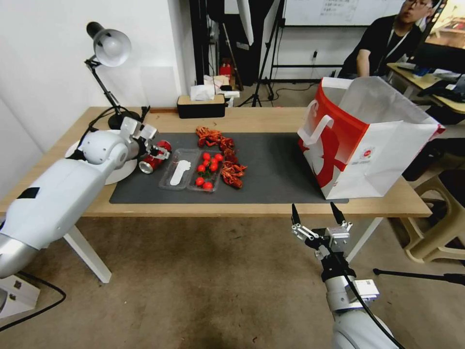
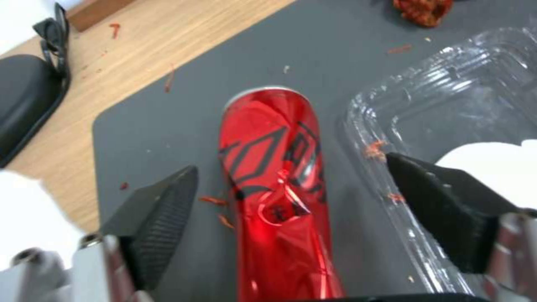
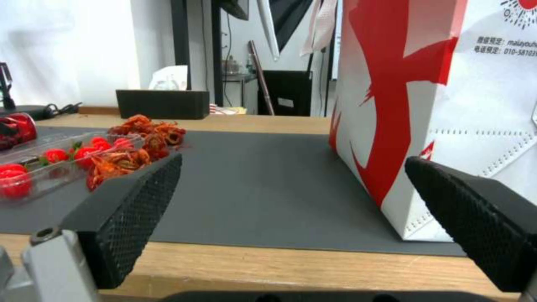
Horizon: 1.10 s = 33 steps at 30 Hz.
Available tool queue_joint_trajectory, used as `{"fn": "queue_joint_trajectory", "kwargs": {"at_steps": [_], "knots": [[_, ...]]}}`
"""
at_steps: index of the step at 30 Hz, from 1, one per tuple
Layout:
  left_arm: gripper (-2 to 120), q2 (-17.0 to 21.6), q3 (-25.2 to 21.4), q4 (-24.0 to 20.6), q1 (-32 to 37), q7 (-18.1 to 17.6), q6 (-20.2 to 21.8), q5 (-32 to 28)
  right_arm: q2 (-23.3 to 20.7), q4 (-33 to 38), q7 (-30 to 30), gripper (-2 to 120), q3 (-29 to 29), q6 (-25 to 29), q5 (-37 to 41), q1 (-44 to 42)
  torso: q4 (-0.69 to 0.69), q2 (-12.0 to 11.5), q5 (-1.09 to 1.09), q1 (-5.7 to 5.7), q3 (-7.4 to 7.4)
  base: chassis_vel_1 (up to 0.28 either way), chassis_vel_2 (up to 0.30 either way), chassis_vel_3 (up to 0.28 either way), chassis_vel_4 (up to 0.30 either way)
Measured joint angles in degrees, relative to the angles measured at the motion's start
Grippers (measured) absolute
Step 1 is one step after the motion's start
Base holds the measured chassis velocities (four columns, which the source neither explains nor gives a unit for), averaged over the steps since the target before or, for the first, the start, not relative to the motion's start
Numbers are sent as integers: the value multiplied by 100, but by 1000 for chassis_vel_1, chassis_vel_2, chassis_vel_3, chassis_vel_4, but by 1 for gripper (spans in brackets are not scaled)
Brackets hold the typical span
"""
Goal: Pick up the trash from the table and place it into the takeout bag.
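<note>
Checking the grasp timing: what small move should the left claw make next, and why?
Probably close. The left claw is open with a finger on each side of the red can, which lies on its side on the dark mat; neither pad touches it yet.

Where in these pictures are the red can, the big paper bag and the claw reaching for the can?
red can (image 2: 274, 167): left wrist view, on its printed side.
takeout bag (image 1: 387, 155): head view, on its white front panel.
left gripper (image 2: 291, 184): left wrist view, midway between its open fingertips, either side of the can.
</note>
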Motion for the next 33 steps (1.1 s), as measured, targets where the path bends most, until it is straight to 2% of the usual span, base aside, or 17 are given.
{"fn": "queue_joint_trajectory", "kwargs": {"at_steps": [4,5,6,9,10,11,12,13,15,20,33], "knots": [[77,2,0,-9,37,3,-1,-3,4,-3,0,100,-2,1,0,1,0,0,-2,0,0,0,0,0,0],[68,4,-1,-23,100,3,-2,-4,10,-8,0,100,-9,3,0,2,0,0,-1,0,0,0,0,0,0],[63,3,-2,-31,127,4,-8,-4,11,-9,0,100,-13,4,0,3,0,0,-1,0,0,0,0,0,0],[58,1,-3,-33,150,3,-13,-3,12,-10,0,100,-14,5,0,6,0,0,0,0,0,0,0,0,0],[49,1,-2,-34,159,4,-17,-3,12,-10,0,100,-15,5,0,6,-1,0,1,0,-1,0,0,0,0],[48,0,0,-34,164,4,-19,-3,12,-11,0,100,-15,5,0,7,-1,0,0,0,0,0,0,0,0],[38,-2,12,-32,175,4,-18,-3,10,-12,0,100,-16,5,0,8,-1,0,0,0,0,0,0,0,0],[38,-2,12,-32,175,4,-18,-3,10,-12,0,100,-16,5,0,8,-1,0,0,0,0,0,0,0,0],[29,-20,34,-22,185,-4,-15,-1,6,-14,0,100,-19,6,-2,5,1,0,-2,0,0,0,0,0,0],[20,-30,47,6,150,-45,-14,-39,5,-13,0,100,-20,11,-7,-14,0,0,-1,0,0,0,0,0,0],[20,42,-3,-34,63,-175,-10,-226,-5,-18,-5,100,-34,14,-7,3,0,0,-1,0,0,0,0,0,0]]}}
